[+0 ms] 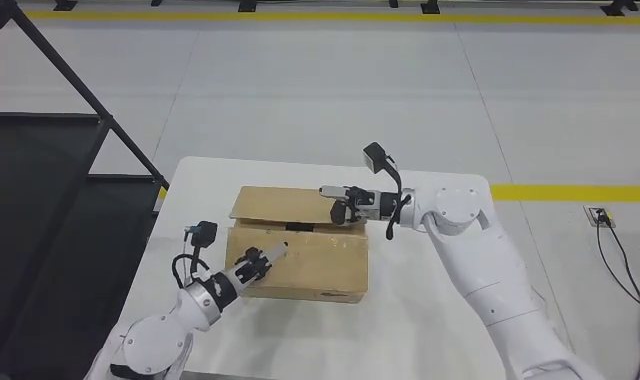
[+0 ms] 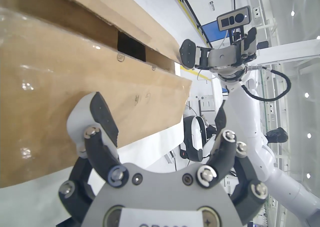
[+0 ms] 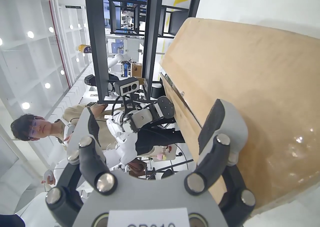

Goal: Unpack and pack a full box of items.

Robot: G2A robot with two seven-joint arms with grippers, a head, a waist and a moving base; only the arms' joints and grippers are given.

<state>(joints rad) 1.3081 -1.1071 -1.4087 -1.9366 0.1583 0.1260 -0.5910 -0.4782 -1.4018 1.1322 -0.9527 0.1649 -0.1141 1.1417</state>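
Box (image 1: 300,260) sits mid-table, brown cardboard on the white table (image 1: 430,320), long side facing me. Its two top flaps (image 1: 285,202) are folded down and nearly meet, and they are what blocks me. Between them I get just a narrow dark gap (image 1: 298,226), and I can't make out anything inside. The far flap rides a little higher than the near one, its edge lifted off the box top.

My left gripper (image 2: 158,102) is at the box's near side, toward its left end, jaws spread wide with nothing between them. One pad (image 2: 103,115) lies right up against the cardboard wall. It may be touching, but from this angle I can't say for sure. The other finger hangs over the near flap.

My right gripper (image 3: 153,107) hovers at the far flap's right end, above the box top, also wide open and holding nothing. One of its fingers (image 3: 215,123) sits close over the cardboard. The two grippers face each other across the box, well apart, with the flaps between them.

Around the table, a black rack (image 1: 100,115) stands off the left side. A yellow line (image 1: 560,192) runs along the grey floor on the right, with a floor socket (image 1: 597,216) just beside it.
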